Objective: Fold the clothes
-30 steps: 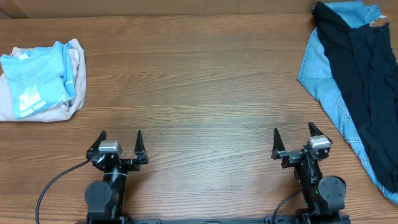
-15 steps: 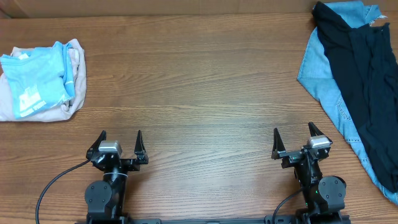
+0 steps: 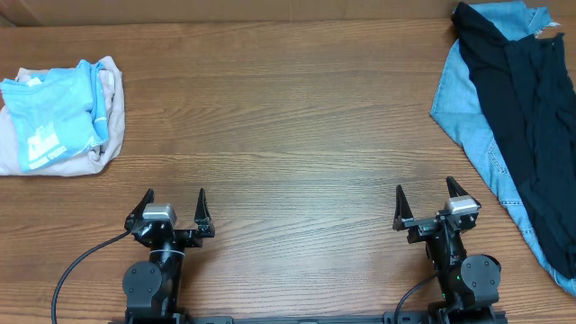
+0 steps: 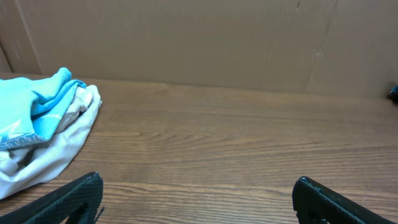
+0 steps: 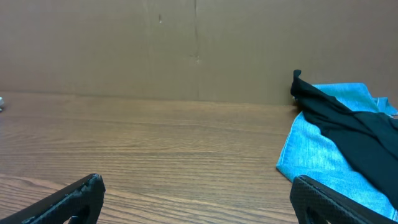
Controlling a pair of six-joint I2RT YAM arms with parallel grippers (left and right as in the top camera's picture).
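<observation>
The black T-shirt is lying crumpled at the upper right of the overhead frame, draped over a blue denim garment. The left gripper and right gripper are sitting near the bottom edge, both gaping wide, gripping nothing, well apart from the shirt. A light-blue tee is resting at the upper left.

The left arm and the right arm sit folded low over their bases, well apart from each other, each wrist pointing forward. The left gripper has its jaws spread wide and empty, its two black fingers showing at the lower corners of the left wrist view. The right gripper is spread just as wide and is empty too, its fingers at the lower corners of the right wrist view.
</observation>
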